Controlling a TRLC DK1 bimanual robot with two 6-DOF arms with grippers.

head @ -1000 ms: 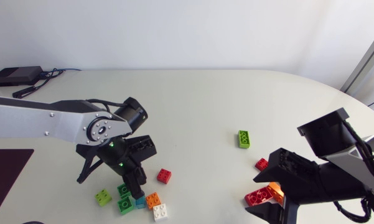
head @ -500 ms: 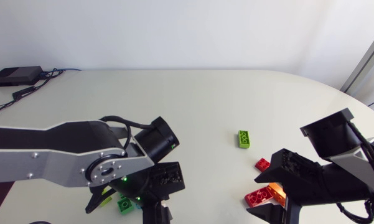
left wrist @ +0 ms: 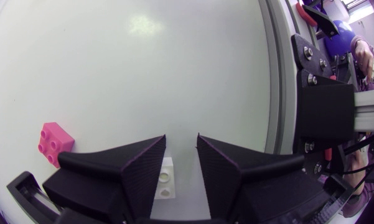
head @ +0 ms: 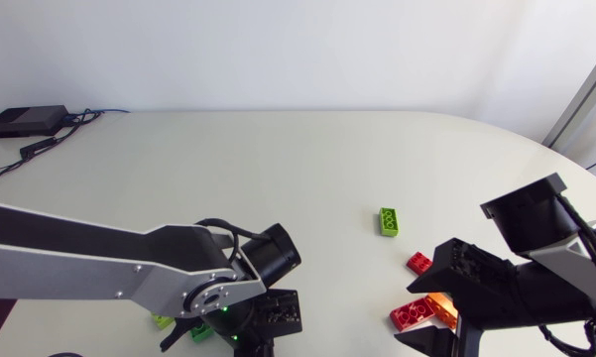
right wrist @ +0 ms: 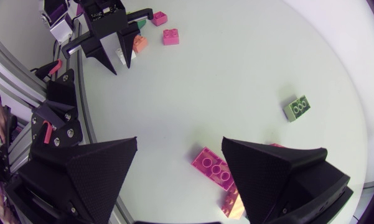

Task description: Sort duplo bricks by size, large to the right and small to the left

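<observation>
Down at the table's near edge, the left gripper [left wrist: 181, 142] hangs with its fingers spread. A white brick [left wrist: 165, 178] lies under the gap, right by one finger, and a small pink brick [left wrist: 52, 142] sits off to the side. Over on the right, the right gripper [right wrist: 179, 149] gapes wide above a long red brick [right wrist: 214, 168], with an orange brick [right wrist: 233, 203] just beside it. A long green brick [head: 388, 221] sits well apart, toward the table's middle.

White brick [left wrist: 166, 180] between left fingers [left wrist: 143, 169]
</observation>
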